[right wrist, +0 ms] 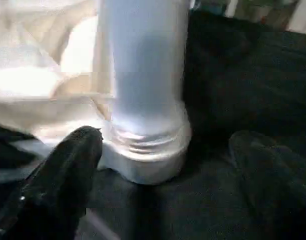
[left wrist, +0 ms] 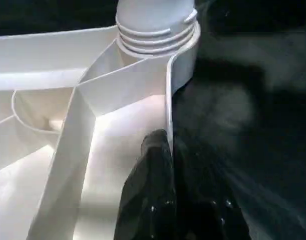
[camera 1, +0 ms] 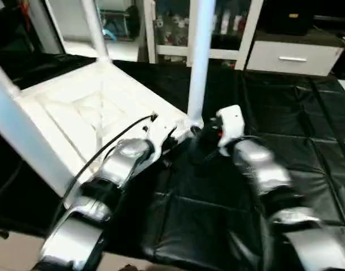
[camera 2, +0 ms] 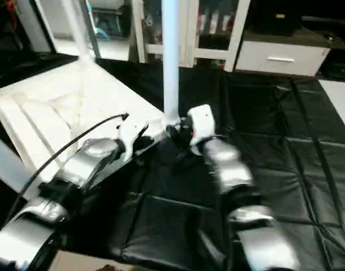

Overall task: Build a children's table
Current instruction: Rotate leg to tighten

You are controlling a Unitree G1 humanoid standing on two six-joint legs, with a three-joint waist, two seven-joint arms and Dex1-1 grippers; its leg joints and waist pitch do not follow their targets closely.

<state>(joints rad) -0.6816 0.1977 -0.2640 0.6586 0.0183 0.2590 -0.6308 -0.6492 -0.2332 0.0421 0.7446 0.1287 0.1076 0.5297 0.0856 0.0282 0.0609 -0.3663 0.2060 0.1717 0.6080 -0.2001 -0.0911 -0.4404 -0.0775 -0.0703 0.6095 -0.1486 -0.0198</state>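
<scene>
Left eye view shows us the white children's table (camera 1: 76,121) upside down on the black-draped work table (camera 1: 274,135), legs upright. Left wrist view: our left gripper (left wrist: 165,150) pinches its rim. Right wrist view: our right gripper (right wrist: 168,165) gapes wide around the corner leg (right wrist: 142,65), whose thread ridges show.

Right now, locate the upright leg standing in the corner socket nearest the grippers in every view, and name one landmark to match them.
Left eye view: upright leg, rising right of centre from the tabletop corner.
Right eye view: the same leg, just left of centre.
Left wrist view: its threaded base at the top, seated in the socket.
Right wrist view: tube and threads at centre.
Shared landmark: the rounded corner socket under the threads.
</scene>
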